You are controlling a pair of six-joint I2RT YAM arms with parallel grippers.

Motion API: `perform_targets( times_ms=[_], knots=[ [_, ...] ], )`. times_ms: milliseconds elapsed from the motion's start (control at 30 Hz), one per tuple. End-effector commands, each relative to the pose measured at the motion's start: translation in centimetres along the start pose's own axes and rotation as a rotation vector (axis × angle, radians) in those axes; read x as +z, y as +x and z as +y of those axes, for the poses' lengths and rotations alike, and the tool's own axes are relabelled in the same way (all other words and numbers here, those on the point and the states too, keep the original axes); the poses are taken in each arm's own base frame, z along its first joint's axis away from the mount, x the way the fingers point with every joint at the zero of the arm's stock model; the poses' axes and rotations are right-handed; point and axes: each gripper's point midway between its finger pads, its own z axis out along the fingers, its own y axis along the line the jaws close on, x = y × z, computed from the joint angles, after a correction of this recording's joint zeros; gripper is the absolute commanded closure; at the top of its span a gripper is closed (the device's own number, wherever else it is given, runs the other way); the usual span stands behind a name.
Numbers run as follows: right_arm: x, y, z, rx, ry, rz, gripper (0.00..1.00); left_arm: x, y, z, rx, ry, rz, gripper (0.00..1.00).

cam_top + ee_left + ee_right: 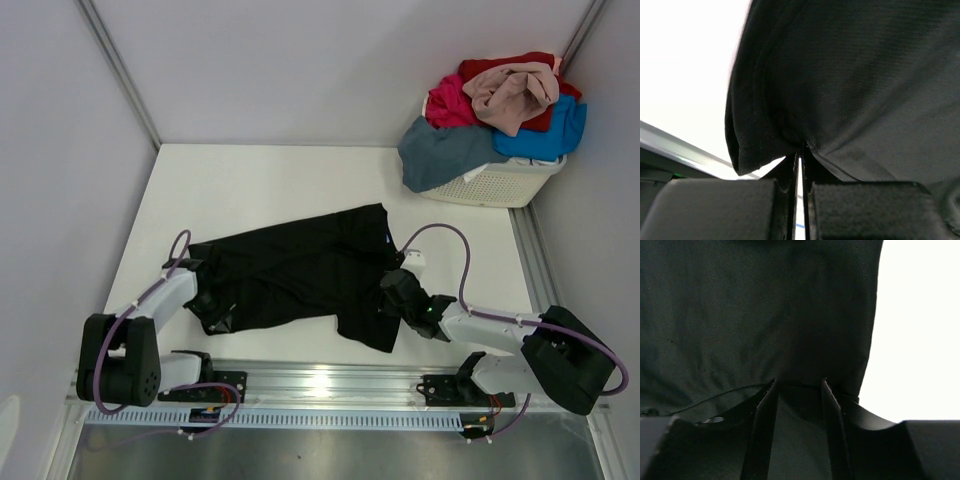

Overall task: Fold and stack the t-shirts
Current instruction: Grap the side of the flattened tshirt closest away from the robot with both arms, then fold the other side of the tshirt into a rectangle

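Note:
A black t-shirt (290,265) lies spread and rumpled across the middle of the white table (250,190). My left gripper (207,300) is at its left edge and is shut on a pinch of the black cloth (865,75), which bunches at the fingertips (801,150). My right gripper (390,295) is low at the shirt's right edge, where the cloth is doubled over. Its fingers (765,410) stand apart, with black cloth (750,315) between and beneath them. The gap midpoint shows in the right wrist view (799,385).
A white slotted basket (500,185) stands at the back right against the wall. It holds a heap of shirts: slate grey-blue (445,150), bright blue (550,135), beige-pink (510,95), magenta (450,100), red (500,68). A metal rail (330,385) runs along the near edge.

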Motion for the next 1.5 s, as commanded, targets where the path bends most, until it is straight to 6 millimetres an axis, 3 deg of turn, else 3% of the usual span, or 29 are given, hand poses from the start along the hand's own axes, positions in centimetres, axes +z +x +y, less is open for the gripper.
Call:
perform_targets(
  times_ms=[0, 133, 233, 300, 333, 467, 600, 800, 900, 1100, 1233, 1467],
  knots=[
    [0.3, 1.2, -1.6, -0.003, 0.064, 0.014, 0.55, 0.5, -0.3, -1.7, 0.022, 0.094, -0.022, 0.99],
    [0.5, 1.8, -1.6, -0.002, 0.057, 0.03, 0.62, 0.3, -0.3, -2.0, 0.024, 0.126, -0.031, 1.0],
    [0.6, 2.2, -1.7, -0.001, 0.06, 0.041, 0.89, -0.2, -0.6, -2.2, 0.026, 0.142, -0.052, 1.0],
    [0.5, 1.7, -1.4, 0.0, 0.058, 0.033, 1.0, -0.6, -0.7, -2.3, 0.035, 0.149, -0.058, 0.99],
    [0.3, 1.5, -1.5, -0.009, 0.064, 0.031, 1.0, -1.1, -1.4, -2.3, 0.042, 0.157, -0.094, 0.99],
    [-1.3, -1.6, -0.7, -0.016, 0.044, -0.043, 1.0, -3.7, -2.8, -2.9, 0.069, 0.213, -0.191, 0.99],
    [-4.6, -7.3, 1.1, -0.004, -0.01, -0.186, 1.0, -6.9, -4.0, -3.3, 0.096, 0.283, -0.293, 0.99],
    [-7.6, -12.9, 2.5, -0.054, -0.02, -0.306, 1.0, -11.8, -6.2, -3.3, 0.166, 0.321, -0.45, 0.99],
    [-7.3, -14.2, 3.4, -0.072, -0.023, -0.32, 1.0, -12.9, -7.0, -4.0, 0.204, 0.337, -0.485, 1.0],
    [-5.0, -16.4, 4.7, -0.07, -0.016, -0.325, 1.0, -12.8, -8.3, -5.6, 0.234, 0.292, -0.464, 0.99],
    [-3.3, -18.0, 4.9, -0.08, 0.004, -0.334, 1.0, -14.0, -10.5, -6.9, 0.232, 0.273, -0.522, 0.99],
    [-0.8, -21.6, 4.2, -0.064, 0.051, -0.366, 1.0, -14.1, -13.6, -9.3, 0.224, 0.197, -0.547, 0.99]
  ],
)
